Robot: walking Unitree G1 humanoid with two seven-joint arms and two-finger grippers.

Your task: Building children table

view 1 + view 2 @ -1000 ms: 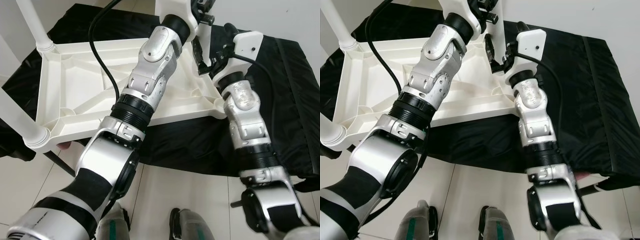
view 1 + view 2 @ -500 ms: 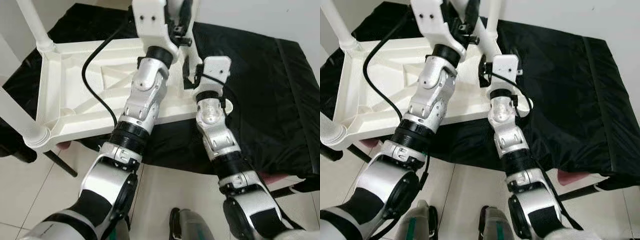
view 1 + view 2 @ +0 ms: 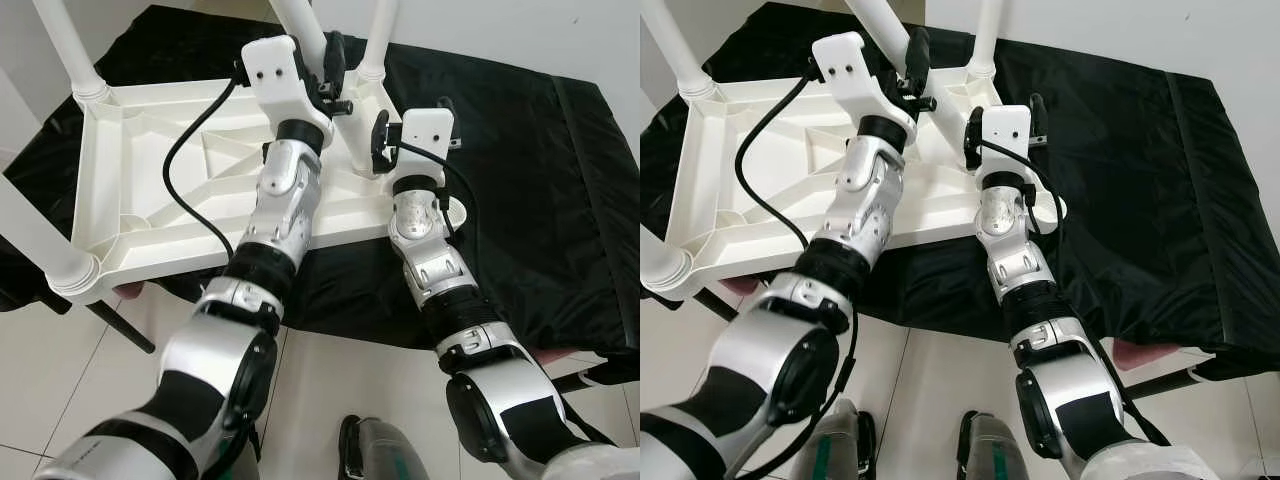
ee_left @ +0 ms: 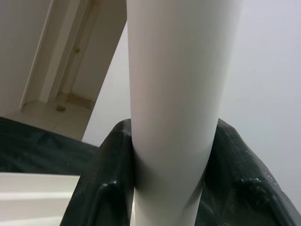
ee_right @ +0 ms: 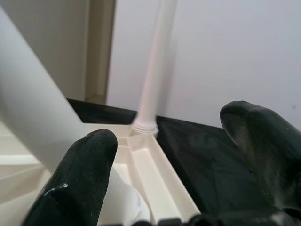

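Note:
A white children's table (image 3: 160, 170) lies upside down on a black cloth (image 3: 520, 180). Three white legs stand in its corners: two on the left (image 3: 60, 40) and one at the far right (image 3: 375, 40). A fourth white leg (image 3: 300, 25) leans over the near right corner. My left gripper (image 3: 330, 70) is shut on it, and the left wrist view has the leg (image 4: 174, 94) pinched between both black fingers (image 4: 108, 179). My right gripper (image 3: 412, 112) stands open just right of that leg's lower end. In the right wrist view the leg (image 5: 33, 113) passes beside one finger (image 5: 84, 174).
The cloth covers a low platform with black rods (image 3: 120, 325) sticking out beneath it. Pale floor tiles (image 3: 60, 400) lie in front, with my feet (image 3: 375, 450) at the lower edge. A white wall (image 3: 560, 35) closes the far side.
Both arms have come down. The left gripper has carried the leg down over the near right corner, and the right gripper has moved left to the leg's base.

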